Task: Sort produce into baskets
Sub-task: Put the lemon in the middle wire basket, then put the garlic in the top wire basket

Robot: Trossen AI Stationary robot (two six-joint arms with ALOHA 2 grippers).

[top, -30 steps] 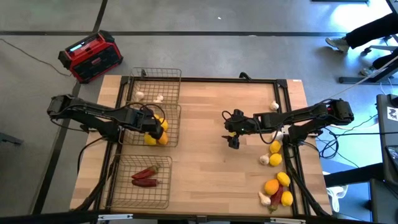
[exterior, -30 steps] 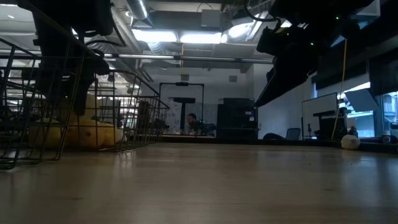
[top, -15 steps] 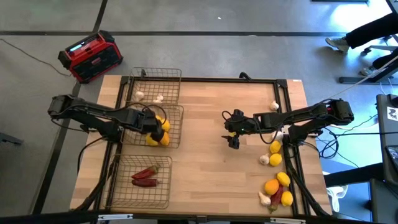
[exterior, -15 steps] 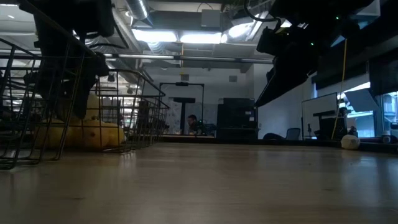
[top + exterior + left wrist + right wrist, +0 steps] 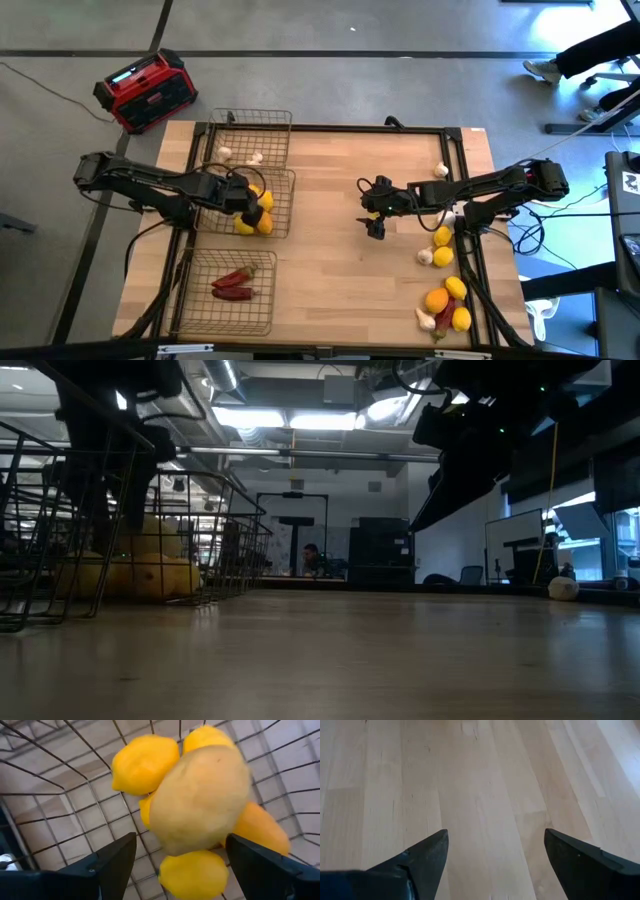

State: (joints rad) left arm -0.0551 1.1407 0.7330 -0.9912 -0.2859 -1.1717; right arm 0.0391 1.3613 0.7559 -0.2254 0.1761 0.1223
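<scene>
Your left hand [image 5: 243,196] was over the middle basket [image 5: 283,205] at the bench's left edge, fingers spread wide with a lemon [image 5: 200,800] loose between them, not gripped, sitting on the pile of lemons [image 5: 252,222] already in there. Far-left basket [image 5: 268,128] held garlic [image 5: 240,156], near-left basket [image 5: 200,310] held chilies [image 5: 233,285].

Your right hand [image 5: 374,209] hung over bare bench near the middle, fingers wide, empty. Unsorted produce lay along the right edge: a garlic bulb [image 5: 441,170] toward the far end, lemons [image 5: 442,246] midway, an orange [image 5: 436,300] and more in the near-right corner.

Handling, my read:
- Lemons and oranges: firm, fairly heavy for their size, waxy skin, they roll. Take them across the short middle, not end to end.
- Garlic: light, papery, lumpy. Grip across the bulb, gently.
- Chilies: light, soft, thin. Pinch mid-length across the body.
- The baskets looked light, so a nudge could slide them.
</scene>
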